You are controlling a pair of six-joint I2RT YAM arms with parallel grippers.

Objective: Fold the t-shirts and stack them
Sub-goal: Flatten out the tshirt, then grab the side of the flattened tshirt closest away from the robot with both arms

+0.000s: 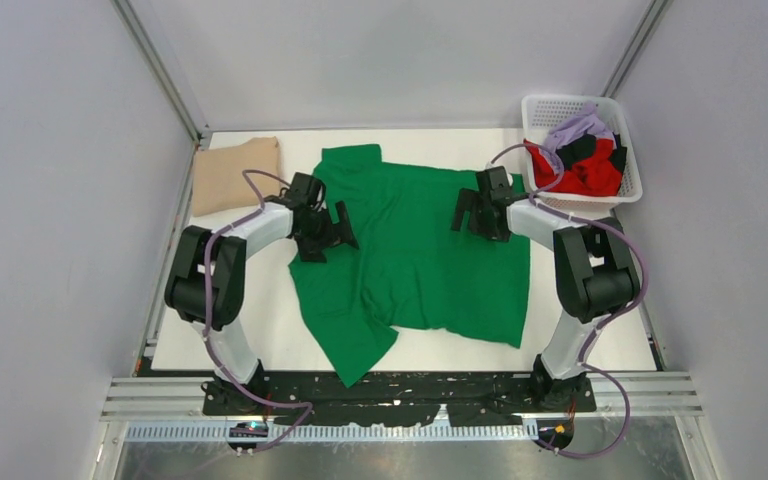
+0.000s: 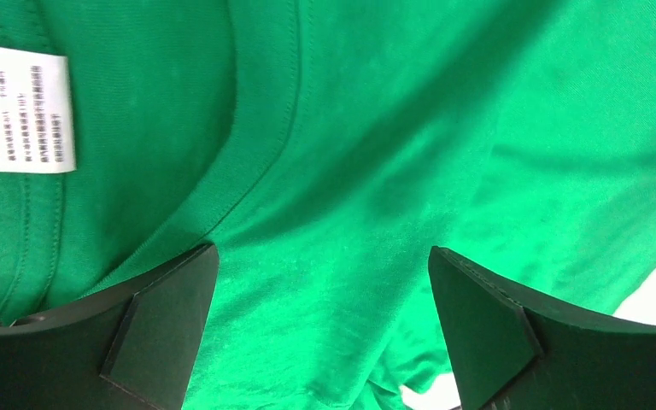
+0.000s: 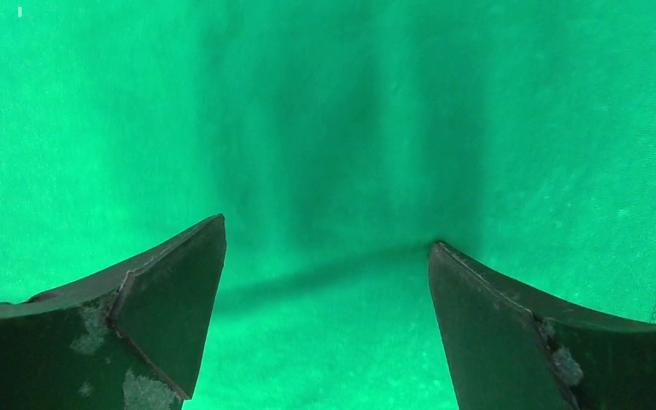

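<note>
A bright green t-shirt [image 1: 415, 250] lies spread in the middle of the white table, its lower left corner flapped out toward the front edge. My left gripper [image 1: 332, 226] is open over the shirt's left side; in the left wrist view [image 2: 323, 316] its fingers straddle cloth beside the neckline, near the white neck label [image 2: 19, 109]. My right gripper [image 1: 472, 213] is open over the shirt's upper right part, with flat green cloth [image 3: 328, 171] between its fingers. A folded tan t-shirt [image 1: 234, 173] lies at the back left. Red [image 1: 582, 172], lilac [image 1: 580, 128] and black [image 1: 577, 148] shirts sit in the basket.
A white plastic lattice basket [image 1: 628, 192] stands at the back right corner, close to my right arm. Grey walls enclose the table on three sides. A black mounting rail [image 1: 400, 392] runs along the near edge.
</note>
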